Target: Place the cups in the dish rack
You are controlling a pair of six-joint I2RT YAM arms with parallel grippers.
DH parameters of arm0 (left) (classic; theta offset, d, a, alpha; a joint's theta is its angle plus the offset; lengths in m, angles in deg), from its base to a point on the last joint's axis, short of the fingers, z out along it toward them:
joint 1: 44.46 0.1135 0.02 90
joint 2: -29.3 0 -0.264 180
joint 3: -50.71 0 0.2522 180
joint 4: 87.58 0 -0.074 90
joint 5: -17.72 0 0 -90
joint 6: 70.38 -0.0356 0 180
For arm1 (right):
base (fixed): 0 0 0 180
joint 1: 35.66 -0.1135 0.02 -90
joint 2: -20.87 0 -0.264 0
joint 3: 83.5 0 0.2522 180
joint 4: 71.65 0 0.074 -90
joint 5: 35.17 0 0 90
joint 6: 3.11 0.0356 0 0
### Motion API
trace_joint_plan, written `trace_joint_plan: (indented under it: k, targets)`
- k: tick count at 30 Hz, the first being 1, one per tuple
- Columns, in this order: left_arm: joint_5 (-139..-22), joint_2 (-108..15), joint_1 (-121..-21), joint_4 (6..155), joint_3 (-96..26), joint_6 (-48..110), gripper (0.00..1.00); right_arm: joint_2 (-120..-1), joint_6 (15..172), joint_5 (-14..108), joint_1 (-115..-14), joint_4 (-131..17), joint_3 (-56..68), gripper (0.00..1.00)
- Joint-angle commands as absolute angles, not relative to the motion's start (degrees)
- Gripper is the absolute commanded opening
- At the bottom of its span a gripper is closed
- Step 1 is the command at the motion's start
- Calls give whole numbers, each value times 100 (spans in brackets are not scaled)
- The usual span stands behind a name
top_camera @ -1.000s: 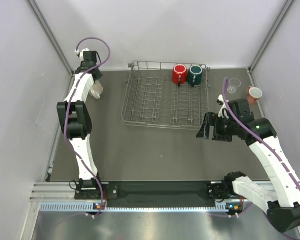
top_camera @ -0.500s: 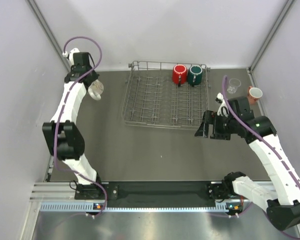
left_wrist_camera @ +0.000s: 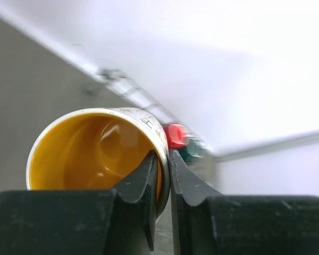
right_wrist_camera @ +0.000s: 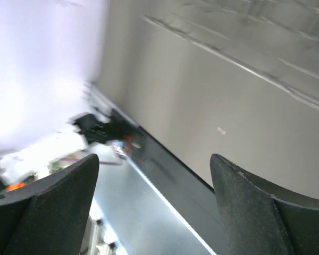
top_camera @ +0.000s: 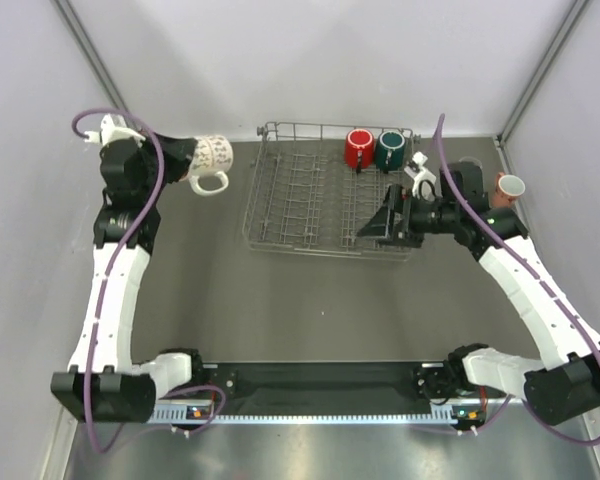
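One wrist view shows left fingers (left_wrist_camera: 135, 188) pinching orange-lined mug (left_wrist_camera: 90, 154) rim; right fingers (right_wrist_camera: 48, 207) spread.

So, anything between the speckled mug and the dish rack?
Nothing visible: the speckled mug, clamped in the left gripper, hangs left of the dish rack, whose left rows are bare. The red mug and green mug sit far right.

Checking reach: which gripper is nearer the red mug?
Right. The right gripper hangs over the rack near the red mug; the left gripper holds a speckled mug left of it.
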State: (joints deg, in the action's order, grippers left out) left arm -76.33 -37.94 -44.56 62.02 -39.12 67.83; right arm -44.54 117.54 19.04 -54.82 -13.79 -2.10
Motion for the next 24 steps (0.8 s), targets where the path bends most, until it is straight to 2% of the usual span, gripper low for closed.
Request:
trace_joint_plan:
  k: [1,5,11,18,24]
  targets:
    - [-8405,-3067,-4718,8057,-3278,8087,0,-4469,12763,1001,-5684,-3211,40,86]
    - [-8861,-2511,-4798,8727,-2722,8781,0,-4653,13583,755,-6026,-4843,-74,88]
    - [-9337,-1791,-4815,9078,-2554,9354,0,-5137,14322,903,-7115,-6331,101,94]
    - [-9434,-1254,-4807,9281,-2291,9995,0,-5568,14279,1395,-7881,-6474,532,98]
    - [-9364,-797,-4807,9184,-2071,10215,0,-5761,14498,1773,-8215,-7010,541,98]
